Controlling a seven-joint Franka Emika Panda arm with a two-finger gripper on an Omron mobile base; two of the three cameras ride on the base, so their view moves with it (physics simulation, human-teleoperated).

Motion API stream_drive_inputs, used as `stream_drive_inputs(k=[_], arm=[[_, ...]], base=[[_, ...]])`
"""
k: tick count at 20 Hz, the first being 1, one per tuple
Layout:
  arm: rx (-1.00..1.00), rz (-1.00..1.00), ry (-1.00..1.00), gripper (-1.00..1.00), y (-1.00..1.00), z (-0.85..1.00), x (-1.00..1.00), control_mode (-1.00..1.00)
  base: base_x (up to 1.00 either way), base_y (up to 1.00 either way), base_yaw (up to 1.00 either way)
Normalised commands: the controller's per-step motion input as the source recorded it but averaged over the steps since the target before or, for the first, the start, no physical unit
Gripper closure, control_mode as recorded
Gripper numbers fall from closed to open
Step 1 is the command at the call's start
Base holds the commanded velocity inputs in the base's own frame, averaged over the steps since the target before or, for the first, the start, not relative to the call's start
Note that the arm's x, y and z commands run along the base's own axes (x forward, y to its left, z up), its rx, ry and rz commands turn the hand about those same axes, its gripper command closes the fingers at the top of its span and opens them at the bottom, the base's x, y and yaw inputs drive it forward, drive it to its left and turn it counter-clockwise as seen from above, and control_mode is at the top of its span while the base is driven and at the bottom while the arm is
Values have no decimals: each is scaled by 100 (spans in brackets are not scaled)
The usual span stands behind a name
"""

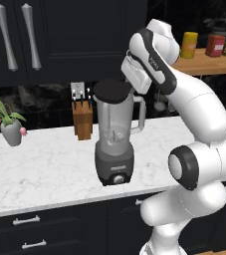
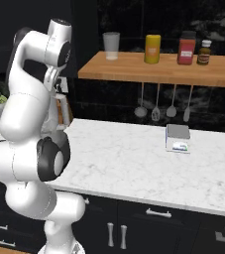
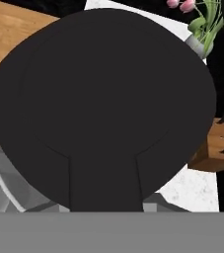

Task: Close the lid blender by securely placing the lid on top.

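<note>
The fingers are clenching the small tab of the flat, round, matte black lid (image 3: 98, 99), which is spreading out just ahead of them over the mouth of the tall translucent grey blender (image 1: 115, 139). The blender is standing on the white marble worktop (image 1: 45, 169), beside a wooden knife block (image 1: 82, 119).

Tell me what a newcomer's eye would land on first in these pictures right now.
First, the big white arm bending over the marble counter, its hand at the edge of the black lid. That lid sits at the mouth of the blender, which stands mid-counter beside a wooden knife block. Next, the bright jars on the wooden shelf at the upper right.
</note>
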Motion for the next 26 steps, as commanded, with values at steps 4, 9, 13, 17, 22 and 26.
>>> stream_drive_inputs(k=[4, 9, 13, 17, 22, 26], arm=[[0, 2, 0, 100, 0, -18, 0, -100], [0, 6, 1, 100, -6, -24, 0, -100], [0, 10, 2, 100, -20, -11, 0, -100], [0, 12, 4, 100, -17, 4, -1, -100], [0, 10, 1, 100, -16, 9, -6, -100], [0, 6, 0, 100, -36, 7, -28, -100]], base=[[0, 0, 0], [0, 0, 0], [0, 0, 0], [0, 0, 0], [0, 0, 0], [0, 0, 0]])
